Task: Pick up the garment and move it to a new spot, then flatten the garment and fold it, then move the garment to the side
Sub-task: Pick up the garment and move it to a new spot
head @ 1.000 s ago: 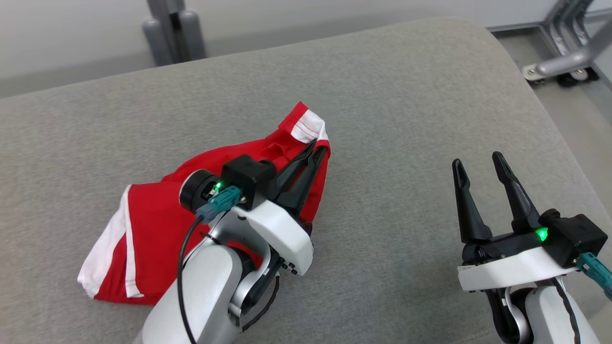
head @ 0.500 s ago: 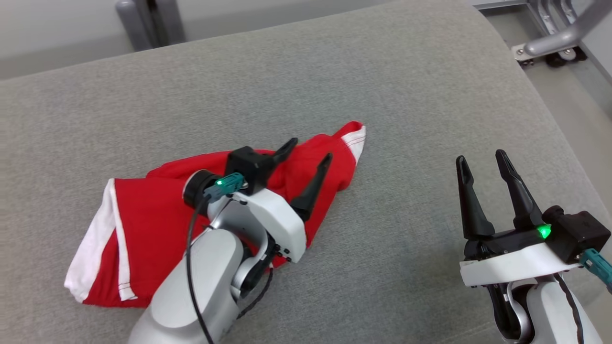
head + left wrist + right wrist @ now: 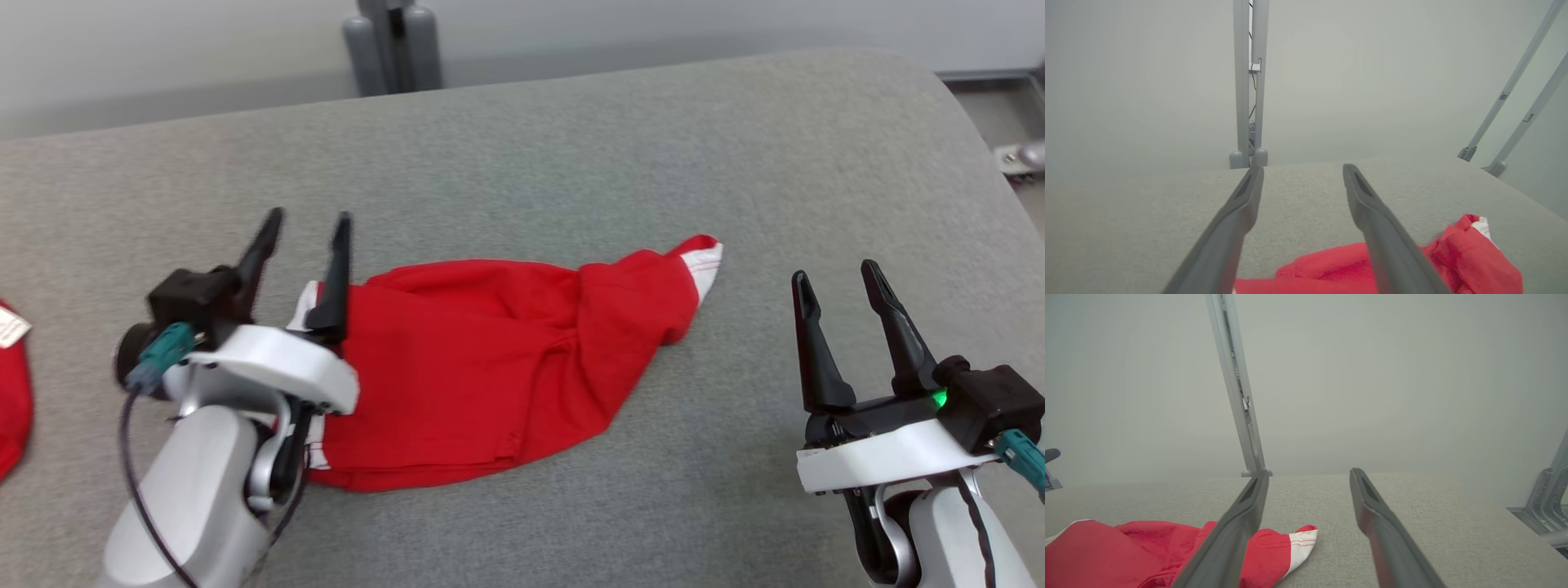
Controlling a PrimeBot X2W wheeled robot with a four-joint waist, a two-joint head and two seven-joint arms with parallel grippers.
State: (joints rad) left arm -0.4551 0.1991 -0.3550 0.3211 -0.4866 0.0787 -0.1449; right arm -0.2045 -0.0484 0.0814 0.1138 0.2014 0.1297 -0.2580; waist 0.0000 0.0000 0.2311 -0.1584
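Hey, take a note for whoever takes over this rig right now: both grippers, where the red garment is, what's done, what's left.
Left gripper: open, empty, by the left end of the garment; it pinched the cloth a second ago and has let go.
Right gripper: open, empty, apart from the garment on its left.
Garment: loose on the grey padded surface, bunched and creased, not folded.
Done: picked up and set down, it seems.
Left: flatten, fold, move aside.
A second red item lies at the far left edge.
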